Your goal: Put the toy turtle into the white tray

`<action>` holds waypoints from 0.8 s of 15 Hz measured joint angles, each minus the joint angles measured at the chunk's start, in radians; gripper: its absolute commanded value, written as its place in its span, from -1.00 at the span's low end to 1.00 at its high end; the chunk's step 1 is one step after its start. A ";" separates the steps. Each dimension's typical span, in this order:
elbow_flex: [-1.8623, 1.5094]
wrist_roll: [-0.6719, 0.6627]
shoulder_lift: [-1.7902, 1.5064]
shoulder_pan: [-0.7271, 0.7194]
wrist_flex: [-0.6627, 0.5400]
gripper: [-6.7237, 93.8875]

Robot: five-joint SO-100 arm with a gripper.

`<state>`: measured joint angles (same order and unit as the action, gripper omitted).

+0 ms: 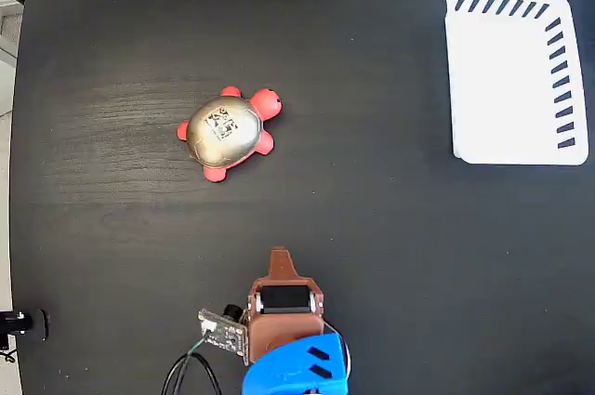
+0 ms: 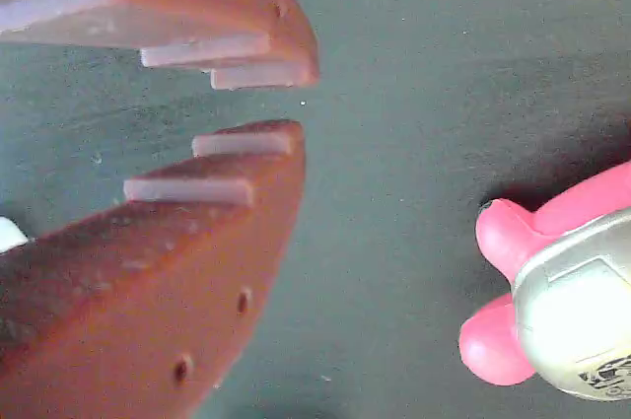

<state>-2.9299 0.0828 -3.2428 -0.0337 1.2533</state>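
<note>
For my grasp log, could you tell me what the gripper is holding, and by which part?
Nothing is held. The gripper has only bare table between its nearly closed tips, and the toy turtle lies apart from it.

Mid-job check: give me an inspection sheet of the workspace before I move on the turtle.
Surface: black table, faint wood grain, bare apart from the items below.
Job's things: toy turtle left of centre in the fixed view, upright, untouched; white tray at the upper right, nothing in it.
Clutter: nothing seen.
Grippers: gripper slightly parted, holding nothing, apart from the turtle.
Cables: black cable looping beside the arm base.
Surroundings: pale floor strip and a small black fitting at the left edge.
</note>
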 measured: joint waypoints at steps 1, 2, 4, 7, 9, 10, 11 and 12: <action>0.000 0.000 0.000 0.000 0.000 -0.87; 0.000 -0.002 0.000 -0.008 0.000 -0.87; 0.000 -0.031 0.000 -0.038 0.000 -0.87; 0.008 -0.048 0.133 -0.048 -0.063 -0.83; 0.025 -0.060 0.341 -0.081 -0.156 -0.79; 0.048 -0.057 0.433 -0.104 -0.195 -0.78; 0.080 -0.054 0.535 -0.112 -0.225 -0.78; 0.129 -0.055 0.635 -0.117 -0.249 -0.78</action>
<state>-2.8010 0.0276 -2.6078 -0.1503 1.0048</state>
